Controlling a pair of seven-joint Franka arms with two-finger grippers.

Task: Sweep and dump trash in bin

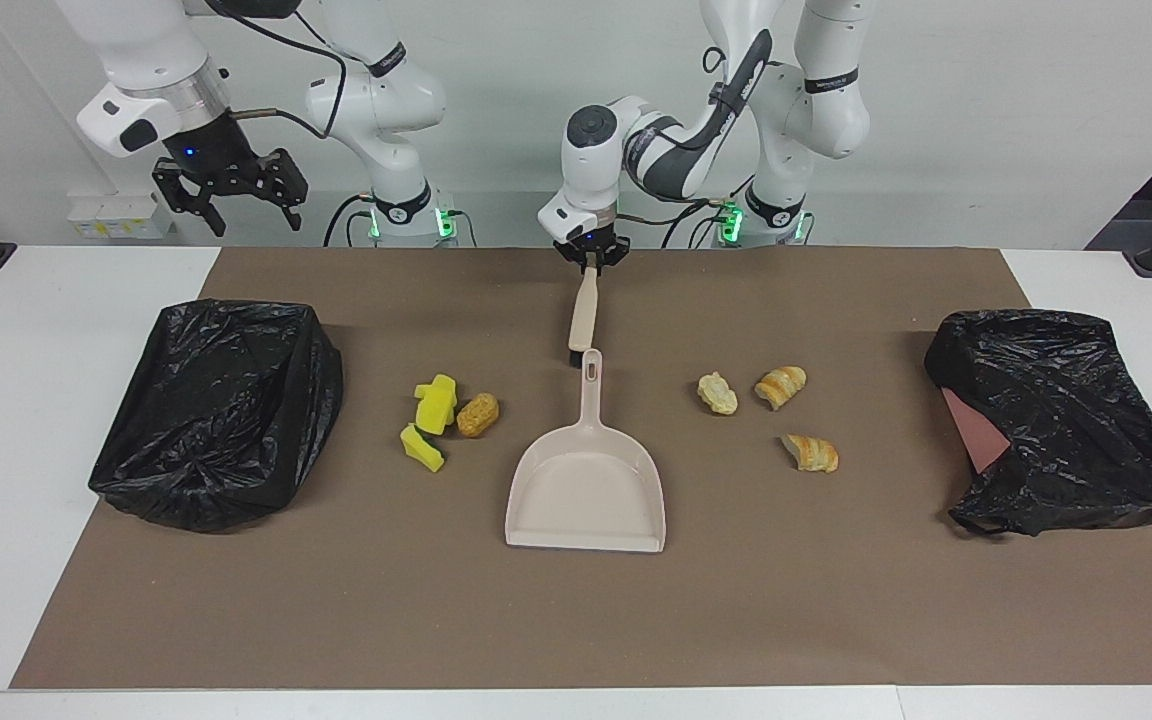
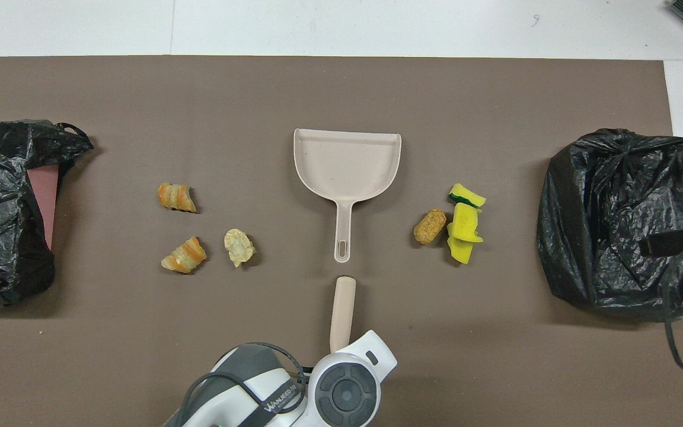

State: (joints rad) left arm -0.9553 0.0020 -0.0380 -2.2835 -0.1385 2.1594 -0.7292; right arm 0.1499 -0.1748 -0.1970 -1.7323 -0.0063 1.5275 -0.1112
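Fingers of the left gripper are closed on the top of the beige brush handle, its bristle end down on the brown mat. The right gripper waits in the air with fingers spread, holding nothing. The dustpan is empty; two black bin bags show no scraps inside. In the facing view, the yellow sponge chunks and the bun-like lump lie at 7 o'clock from the left gripper, and the bread pieces at 4 o'clock.
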